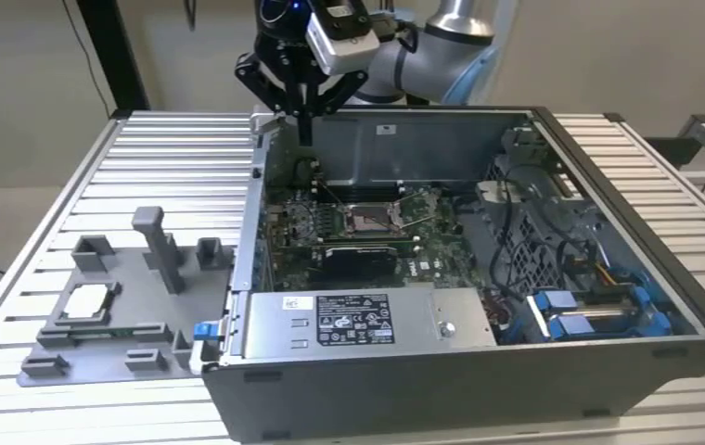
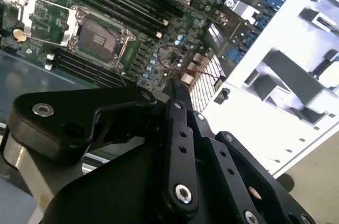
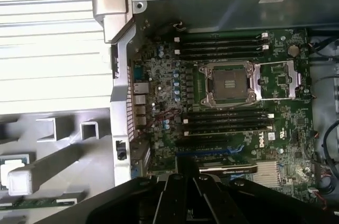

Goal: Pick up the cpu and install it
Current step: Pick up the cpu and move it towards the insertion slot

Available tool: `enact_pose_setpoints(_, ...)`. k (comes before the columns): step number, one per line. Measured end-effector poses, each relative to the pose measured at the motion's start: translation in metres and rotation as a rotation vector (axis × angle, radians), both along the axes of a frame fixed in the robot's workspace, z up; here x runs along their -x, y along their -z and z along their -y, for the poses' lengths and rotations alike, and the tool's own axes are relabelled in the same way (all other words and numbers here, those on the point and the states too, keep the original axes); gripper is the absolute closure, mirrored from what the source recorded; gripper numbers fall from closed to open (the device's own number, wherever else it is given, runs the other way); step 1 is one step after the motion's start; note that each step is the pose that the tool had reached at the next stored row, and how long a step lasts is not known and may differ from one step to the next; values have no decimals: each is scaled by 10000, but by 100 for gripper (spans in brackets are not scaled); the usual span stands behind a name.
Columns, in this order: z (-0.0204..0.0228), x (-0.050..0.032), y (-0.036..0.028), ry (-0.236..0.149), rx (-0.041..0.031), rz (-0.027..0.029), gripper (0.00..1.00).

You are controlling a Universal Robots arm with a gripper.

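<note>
Pale silver-grey square cpu (image 1: 86, 301) sits flat in a pocket of the grey plastic fixture tray (image 1: 49, 366). That's on the slatted aluminium bench (image 1: 167, 148), at the exterior view's left, well apart from your black gripper (image 1: 307, 134). Fingers (image 2: 177, 91) are pressed together w/ nothing btwn them, hanging over the rear corner of the open dark-grey computer case (image 1: 477, 399).

Btwn gripper and cpu you've got the case's side wall (image 1: 249, 269) and a tall grey fixture post (image 1: 155, 236). Inside the case, the dark square socket frame (image 1: 369, 220) lies on the green motherboard (image 1: 433, 209). Black memory slots (image 3: 225, 123) run close on two sides, and a silver power-supply box (image 1: 365, 320) sits near it. Bare bench slats leave open room around the fixture tray.
</note>
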State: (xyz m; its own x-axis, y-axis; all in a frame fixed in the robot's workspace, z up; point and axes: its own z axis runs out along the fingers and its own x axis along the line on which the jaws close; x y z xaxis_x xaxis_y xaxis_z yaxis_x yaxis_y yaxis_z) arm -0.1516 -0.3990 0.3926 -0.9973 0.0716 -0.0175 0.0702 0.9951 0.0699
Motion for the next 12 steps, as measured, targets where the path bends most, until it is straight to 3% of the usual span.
enact_pose_setpoints(12, 0, 360, 0, -3, -1, 0, 100)
